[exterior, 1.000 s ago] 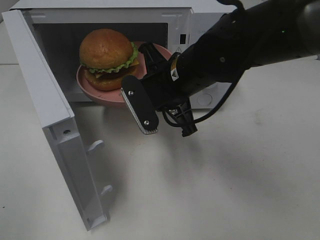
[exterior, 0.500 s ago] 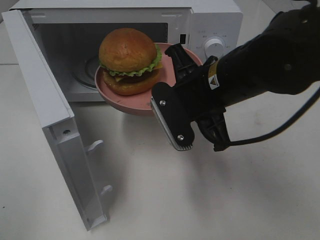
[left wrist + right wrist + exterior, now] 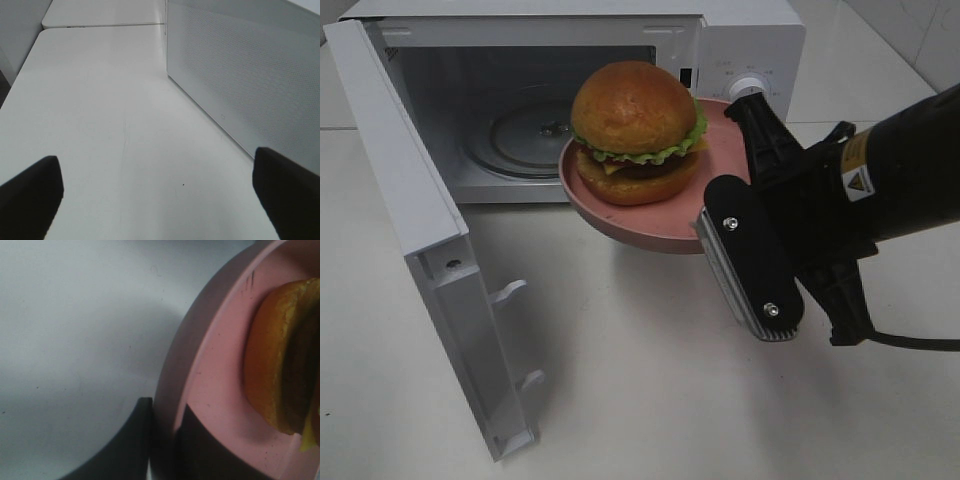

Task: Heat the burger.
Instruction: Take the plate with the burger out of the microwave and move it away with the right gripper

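We hold the pink plate (image 3: 620, 225) by its right rim, right gripper (image 3: 162, 440) pinched shut on it; left gripper (image 3: 155, 195) gapes empty. The burger (image 3: 635, 130) rides loose and top-heavy, likely to slide if tilted, so we judge the stiff rim the place to grip, not the soft bun.

A bare lab test bench: a plain white table (image 3: 650, 400), one microwave (image 3: 740, 45), robot arm, tiled wall (image 3: 910, 30) behind.

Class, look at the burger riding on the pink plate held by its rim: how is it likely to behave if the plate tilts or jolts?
The burger stands tall and stacked, so it may tip. It sits loose on the pink plate, with nothing pinning it, so it could slide. The right gripper pinches only the rim, so the plate may sag.
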{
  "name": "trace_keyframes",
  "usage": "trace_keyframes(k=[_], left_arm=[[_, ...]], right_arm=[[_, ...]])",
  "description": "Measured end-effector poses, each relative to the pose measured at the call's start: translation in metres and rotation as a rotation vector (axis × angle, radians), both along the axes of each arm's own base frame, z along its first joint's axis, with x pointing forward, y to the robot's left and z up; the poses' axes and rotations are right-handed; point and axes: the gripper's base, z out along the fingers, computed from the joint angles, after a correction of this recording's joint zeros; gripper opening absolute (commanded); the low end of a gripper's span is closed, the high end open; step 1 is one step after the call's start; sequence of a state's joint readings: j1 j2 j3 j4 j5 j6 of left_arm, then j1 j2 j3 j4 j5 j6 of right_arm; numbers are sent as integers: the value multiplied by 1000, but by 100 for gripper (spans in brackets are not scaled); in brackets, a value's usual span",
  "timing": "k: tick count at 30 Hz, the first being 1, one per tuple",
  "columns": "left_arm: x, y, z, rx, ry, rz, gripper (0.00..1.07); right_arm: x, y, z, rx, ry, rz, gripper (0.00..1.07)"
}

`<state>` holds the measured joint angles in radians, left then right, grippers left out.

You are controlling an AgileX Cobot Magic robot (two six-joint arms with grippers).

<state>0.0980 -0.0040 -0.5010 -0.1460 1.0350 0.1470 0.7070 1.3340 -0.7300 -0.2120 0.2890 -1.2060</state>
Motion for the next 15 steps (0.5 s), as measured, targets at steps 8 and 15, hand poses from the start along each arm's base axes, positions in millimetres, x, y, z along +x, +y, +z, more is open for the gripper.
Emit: trace_keyframes(k=[8, 15], left_arm=[[0, 0, 0, 0, 0, 0, 98], [0, 0, 0, 0, 0, 0, 98]], right_arm=[[-24, -22, 15, 45, 5, -69, 0], [-44, -40, 18, 39, 17, -92, 0]])
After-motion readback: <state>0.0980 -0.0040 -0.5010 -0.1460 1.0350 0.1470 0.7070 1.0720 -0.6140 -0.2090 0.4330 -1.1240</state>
